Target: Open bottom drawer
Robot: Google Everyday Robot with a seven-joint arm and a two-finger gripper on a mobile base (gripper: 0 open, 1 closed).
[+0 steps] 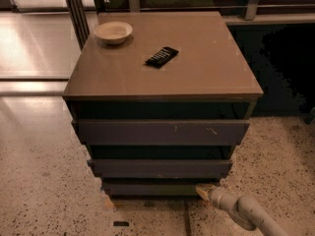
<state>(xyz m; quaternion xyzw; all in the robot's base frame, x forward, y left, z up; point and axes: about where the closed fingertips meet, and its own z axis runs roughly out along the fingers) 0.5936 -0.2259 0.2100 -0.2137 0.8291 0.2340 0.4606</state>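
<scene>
The bottom drawer (152,188) is the lowest, narrowest dark grey front of three on a brown-topped cabinet; its front is set back behind the middle front (160,168). My gripper (203,191), pale-tipped on a grey arm (241,210) coming from the lower right, is at the bottom drawer's right end, touching or nearly touching its front edge. The widest front (160,132), with pale scratch marks, is above.
A pale bowl (113,32) and a black remote-like object (162,56) lie on the cabinet top (206,68). Speckled floor surrounds the cabinet. Metal poles stand at the back left. A small dark item (120,223) lies on the floor in front.
</scene>
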